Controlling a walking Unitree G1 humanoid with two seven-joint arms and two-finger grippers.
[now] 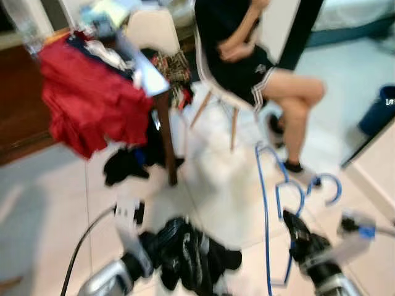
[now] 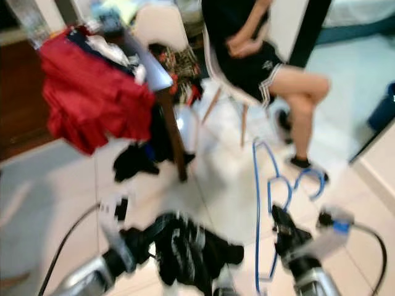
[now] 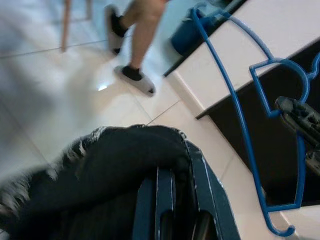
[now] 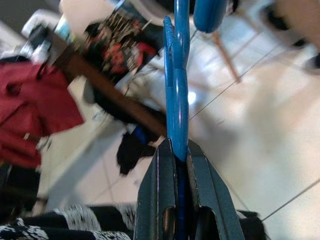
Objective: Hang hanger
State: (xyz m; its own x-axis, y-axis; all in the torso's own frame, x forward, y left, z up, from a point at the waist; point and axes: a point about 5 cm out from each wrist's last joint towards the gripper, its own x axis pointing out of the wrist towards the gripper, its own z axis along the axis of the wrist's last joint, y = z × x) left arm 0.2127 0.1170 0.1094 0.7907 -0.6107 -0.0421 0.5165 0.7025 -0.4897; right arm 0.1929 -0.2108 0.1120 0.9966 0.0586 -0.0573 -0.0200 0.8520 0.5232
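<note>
Closest to the robot, its right gripper (image 4: 175,160) is clamped on the blue hanger (image 1: 266,203); from the wrist you can see the two black fingers (image 4: 152,200) pinching the plastic flat between them. The hanger stands roughly upright in the air in front of the robot's right side, hook end (image 1: 327,185) out over the tiled floor (image 1: 210,185).

The left gripper (image 3: 175,200) is low on the other side, closed around a bundle of dark clothing (image 1: 185,250) that droops from it over the floor.

So the picking up looks done: hanger in one gripper, a garment in the other. What I can't spot is any rail or rod to hang it on, and the head views are blurred as if the robot is on the move. My guess is the garment has yet to go on the hanger, and the hanging itself is all still to come.

Further off, a small wooden table (image 1: 166,123) is heaped with clothes, a red cloth (image 1: 92,102) spilling down its side and a dark piece (image 1: 123,166) lying at its foot. Beyond that a person (image 1: 247,55) sits on a white chair (image 1: 216,92), legs crossed. A blue bin (image 1: 378,111) stands far right.
</note>
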